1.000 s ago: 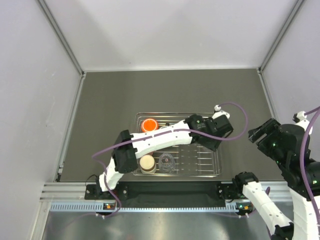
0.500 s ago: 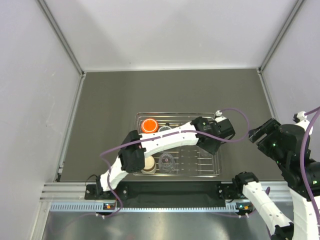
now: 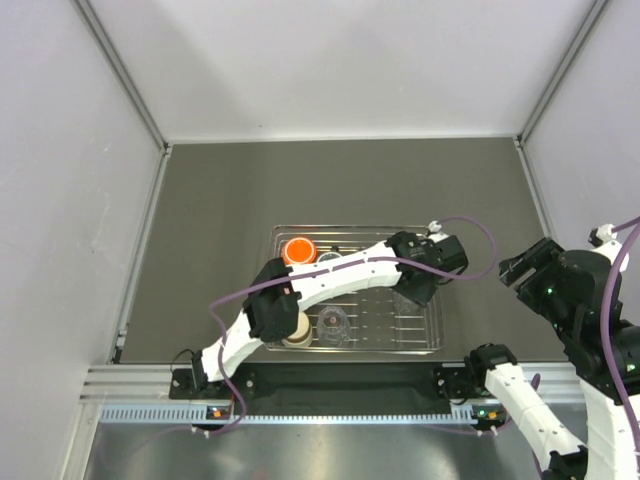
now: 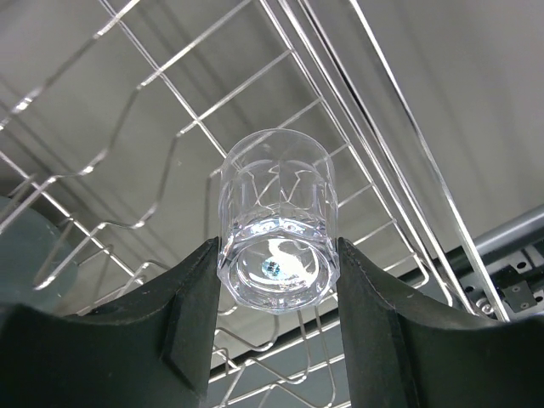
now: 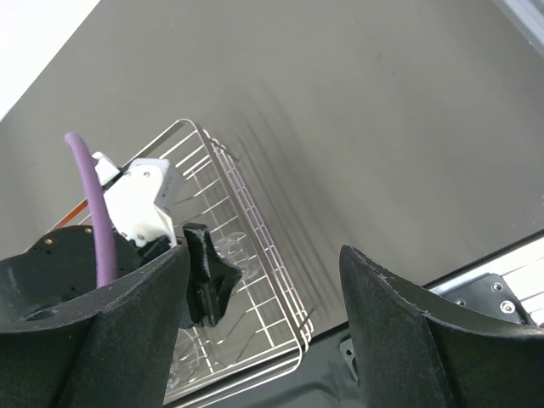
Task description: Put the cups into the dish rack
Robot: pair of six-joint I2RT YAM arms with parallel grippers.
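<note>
My left gripper (image 4: 276,280) is shut on a clear faceted cup (image 4: 276,225), gripping it near its base, with the mouth pointing away towards the wires of the dish rack (image 4: 170,93). From above, the left gripper (image 3: 416,290) hangs over the right half of the dish rack (image 3: 437,335). An orange cup (image 3: 298,251), a cream cup (image 3: 294,326) and another clear cup (image 3: 333,325) stand in the rack. My right gripper (image 3: 520,268) is open and holds nothing, right of the rack. In the right wrist view the held cup (image 5: 234,251) shows between the left fingers (image 5: 208,272).
The left arm stretches diagonally across the rack and hides part of its middle. A dark rounded shape (image 4: 25,246) sits at the left edge of the left wrist view. The rack's near right corner (image 5: 297,344) lies close to the table's front rail (image 3: 300,380).
The left gripper with the clear cup has shifted slightly nearer and lower over the rack's right side. The right arm has barely moved.
</note>
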